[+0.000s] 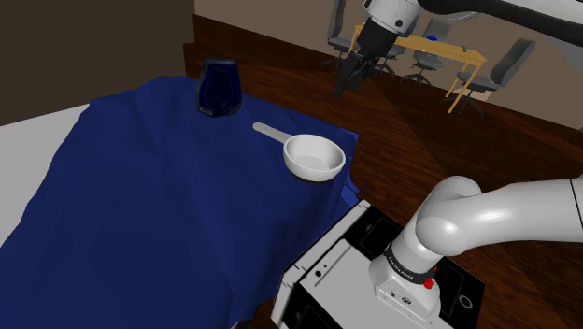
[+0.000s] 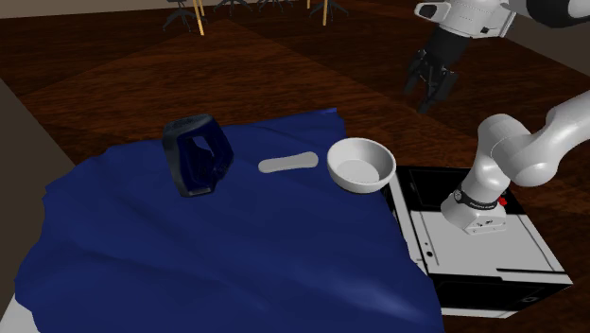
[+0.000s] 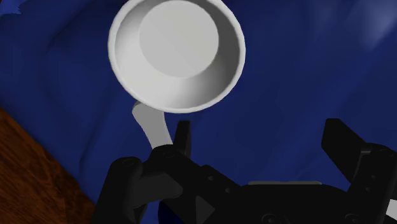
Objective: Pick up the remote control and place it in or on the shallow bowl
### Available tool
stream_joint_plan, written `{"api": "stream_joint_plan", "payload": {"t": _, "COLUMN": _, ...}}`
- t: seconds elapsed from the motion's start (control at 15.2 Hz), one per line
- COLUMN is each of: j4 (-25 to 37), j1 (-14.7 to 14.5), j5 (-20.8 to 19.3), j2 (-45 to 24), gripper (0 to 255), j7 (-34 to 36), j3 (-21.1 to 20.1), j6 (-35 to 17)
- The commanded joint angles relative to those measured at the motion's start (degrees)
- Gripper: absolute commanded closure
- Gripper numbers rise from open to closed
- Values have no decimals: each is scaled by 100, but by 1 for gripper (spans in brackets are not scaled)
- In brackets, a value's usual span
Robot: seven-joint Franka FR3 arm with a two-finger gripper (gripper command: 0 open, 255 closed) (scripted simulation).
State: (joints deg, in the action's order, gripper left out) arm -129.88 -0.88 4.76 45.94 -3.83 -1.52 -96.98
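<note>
A flat pale grey remote control (image 1: 271, 133) (image 2: 288, 162) lies on the blue cloth, one end right beside the white shallow bowl (image 1: 316, 157) (image 2: 360, 166). The bowl is empty and sits near the cloth's edge. My black gripper (image 1: 348, 79) (image 2: 430, 90) hangs high in the air, apart from both, over the blue cloth near the bowl. Its fingers stand apart with nothing between them. In the wrist view the gripper (image 3: 257, 137) looks down on the bowl (image 3: 177, 54), and the remote (image 3: 153, 124) is partly hidden behind the left finger.
A dark blue glossy object (image 1: 217, 89) (image 2: 197, 154) stands upright on the rumpled blue cloth (image 1: 168, 215), farther from the stand than the remote. My stand (image 1: 346, 280) (image 2: 482, 246) abuts the cloth's edge near the bowl. A wooden table with chairs (image 1: 439, 51) stands far off.
</note>
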Motion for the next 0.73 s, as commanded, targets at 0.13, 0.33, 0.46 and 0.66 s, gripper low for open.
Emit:
{"api": "stream_joint_plan", "payload": {"t": 0.13, "j4": -91, "j1": 13, "j5": -51, "j2": -268, "gripper": 0, "j7": -137, "j3": 62, "j6": -321}}
{"api": "stream_joint_plan", "payload": {"t": 0.33, "j4": -171, "j1": 31, "j5": -121, "j2": -715, "gripper": 0, "j7": -335, "j3": 153, "j6": -795}}
{"api": "stream_joint_plan", "payload": {"t": 0.46, "j4": -186, "j1": 40, "j5": -161, "j2": -1042, "gripper": 0, "j7": -462, "j3": 214, "j6": -1102}}
{"api": "stream_joint_plan", "payload": {"t": 0.66, "j4": -151, "j1": 54, "j5": -211, "j2": -1568, "gripper": 0, "j7": -650, "j3": 302, "j6": -1543}}
